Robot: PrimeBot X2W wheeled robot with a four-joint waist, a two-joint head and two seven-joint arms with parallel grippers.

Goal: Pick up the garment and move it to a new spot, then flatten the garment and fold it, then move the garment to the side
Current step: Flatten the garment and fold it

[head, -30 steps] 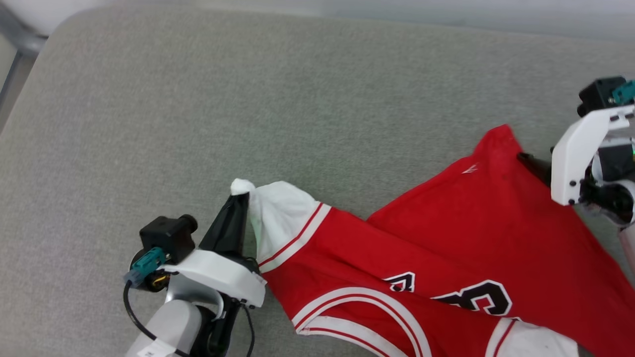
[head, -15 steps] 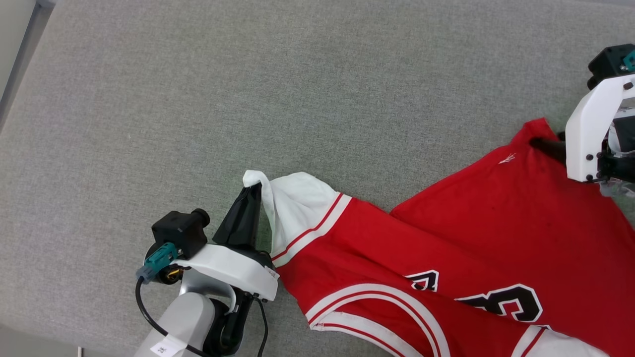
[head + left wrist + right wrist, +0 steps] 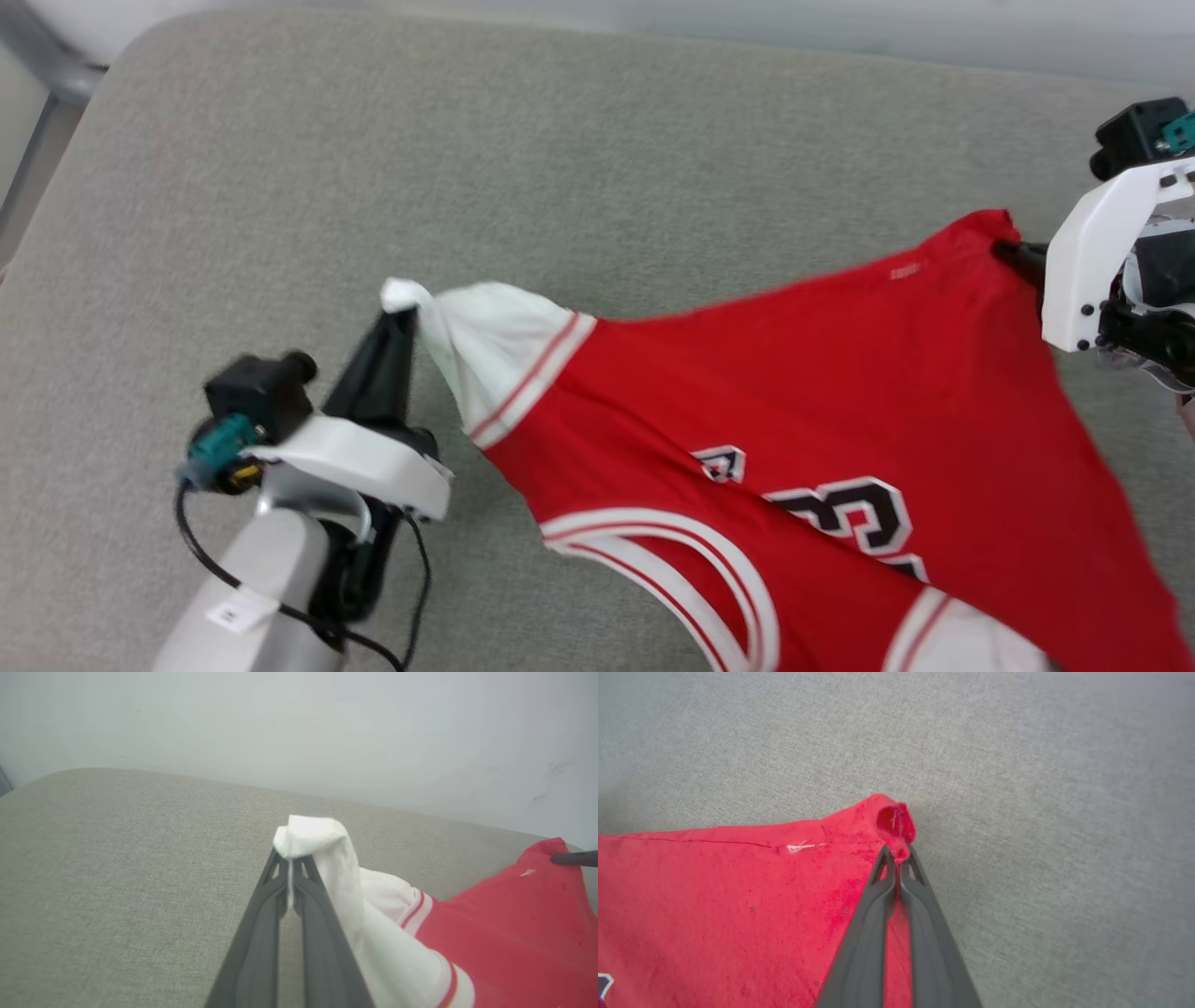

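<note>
Looking down on grey woven cushion (image 3: 560,187), with pale wall (image 3: 299,718) behind its far edge and grey metal bar (image 3: 42,131) off its far-left corner.

Noting garment (image 3: 794,392) spreading over the cushion's right half, pulled taut between two pinched points. Unable to tell whether touching the cushion.

Seeing left gripper (image 3: 400,315) hanging over the cushion's middle-left. Fingers pressing together, pinching the tip of the white sleeve (image 3: 485,345). Bunched cloth poking past the fingertips.

Seeing right gripper (image 3: 896,851) hanging over the cushion's far-right part. Fingers likewise pressing together, clamping the rolled red corner (image 3: 894,821) of the shirt body.

Noting white bracket (image 3: 1088,261) on that wrist covering most of the fingers from the head camera.

Noting black-and-white number (image 3: 845,513) facing up, toward the cushion's near-right side.
</note>
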